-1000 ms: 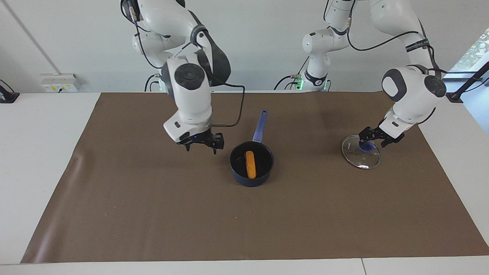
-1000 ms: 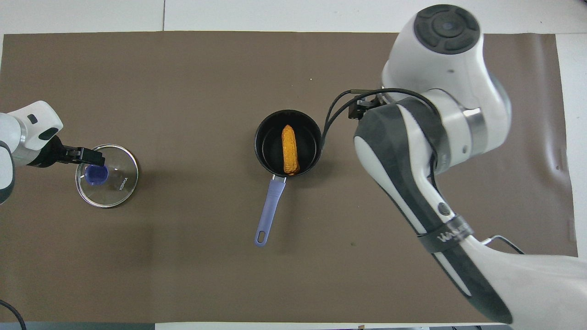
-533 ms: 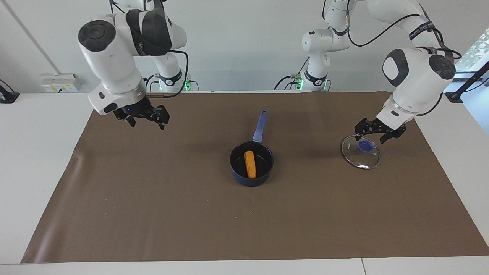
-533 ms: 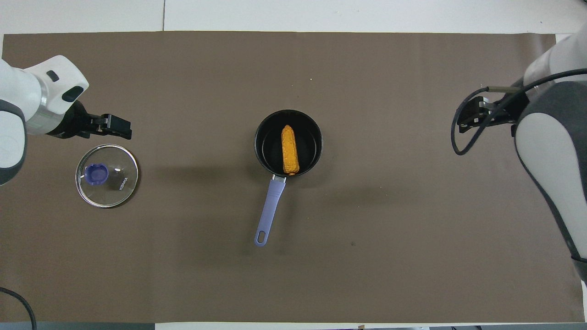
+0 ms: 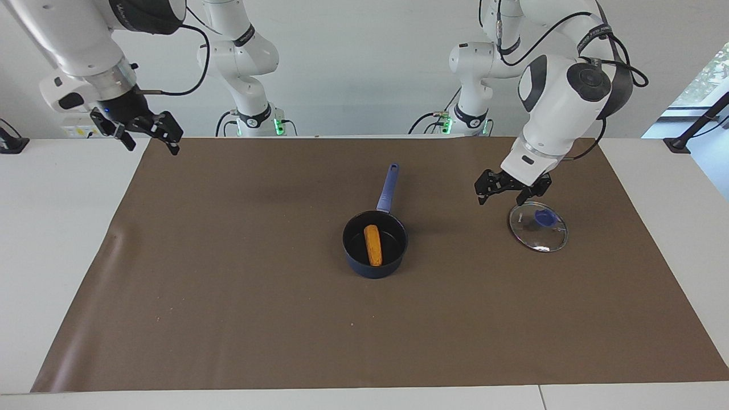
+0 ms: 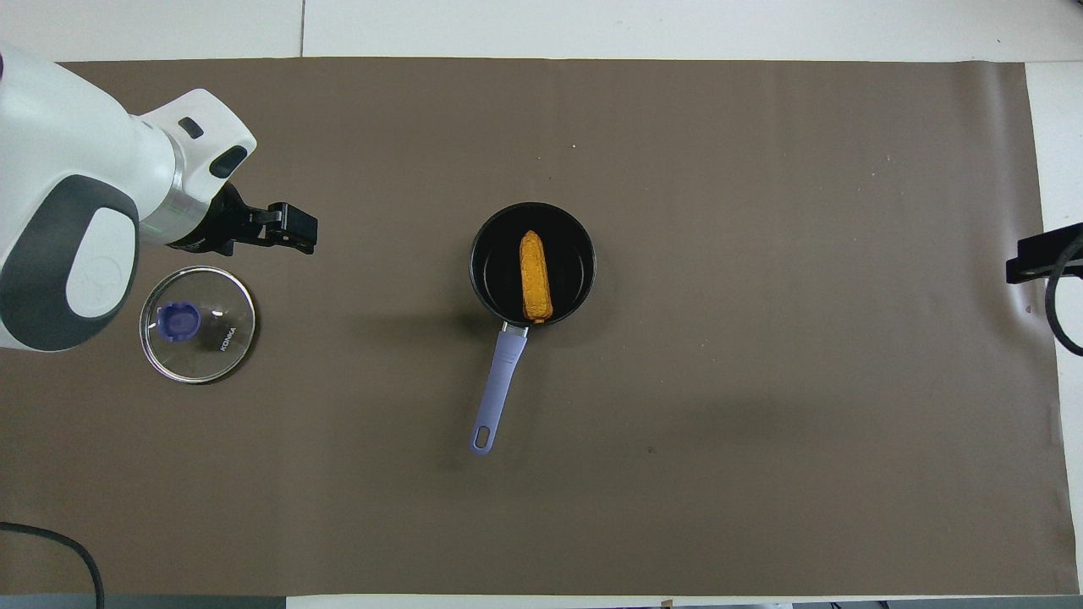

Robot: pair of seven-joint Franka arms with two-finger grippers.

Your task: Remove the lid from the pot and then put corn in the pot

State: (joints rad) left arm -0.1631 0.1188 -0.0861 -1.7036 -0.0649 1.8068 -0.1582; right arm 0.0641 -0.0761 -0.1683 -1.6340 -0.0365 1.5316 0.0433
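The pot (image 5: pixel 364 269) stands mid-mat with its handle (image 5: pixel 387 188) pointing toward the robots; it also shows in the overhead view (image 6: pixel 486 266). The corn (image 5: pixel 373 245) lies inside the pot (image 6: pixel 533 276). The lid (image 5: pixel 535 236) lies flat on the mat toward the left arm's end, knob up (image 6: pixel 211 338). My left gripper (image 5: pixel 500 199) is open and empty, raised over the mat just beside the lid on the pot's side (image 6: pixel 298 228). My right gripper (image 5: pixel 152 147) is open and empty, up over the mat's edge at the right arm's end (image 6: pixel 1036 258).
A brown mat (image 5: pixel 228 285) covers most of the white table (image 5: pixel 57 228). A socket box (image 5: pixel 85 122) sits at the wall near the right gripper. The left arm's own dark cable (image 6: pixel 51 541) hangs over the table's corner.
My left gripper let go of the lid's knob, rose and moved toward the pot. My right arm swung away from beside the pot to the right arm's end of the table.
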